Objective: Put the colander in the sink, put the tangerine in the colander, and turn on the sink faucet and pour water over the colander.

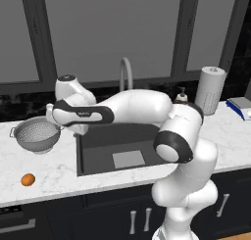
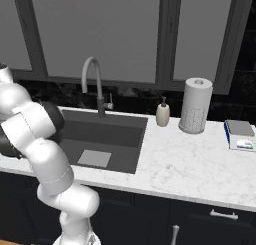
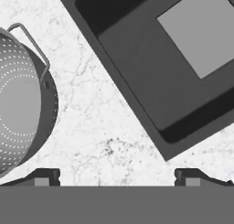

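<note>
The silver perforated colander (image 1: 37,134) stands upright on the white marble counter, left of the dark sink (image 1: 98,158); the hand view shows the colander (image 3: 20,104) at its left edge. A small orange tangerine (image 1: 28,180) lies near the counter's front edge, in front of the colander. My gripper (image 3: 117,177) is open, its fingertips (image 3: 45,176) wide apart with nothing between them. It hovers over the bare counter strip between the colander and the sink's (image 3: 137,81) left corner. The grey gooseneck faucet (image 1: 126,72) rises behind the basin, and no water runs from it.
Right of the faucet (image 2: 95,79) stand a soap dispenser (image 2: 162,113) and a paper towel roll (image 2: 195,105). A flat grey and blue device (image 2: 240,134) lies at the far right of the counter. Dark windows back the counter, and the arm's elbow hangs over the sink's front.
</note>
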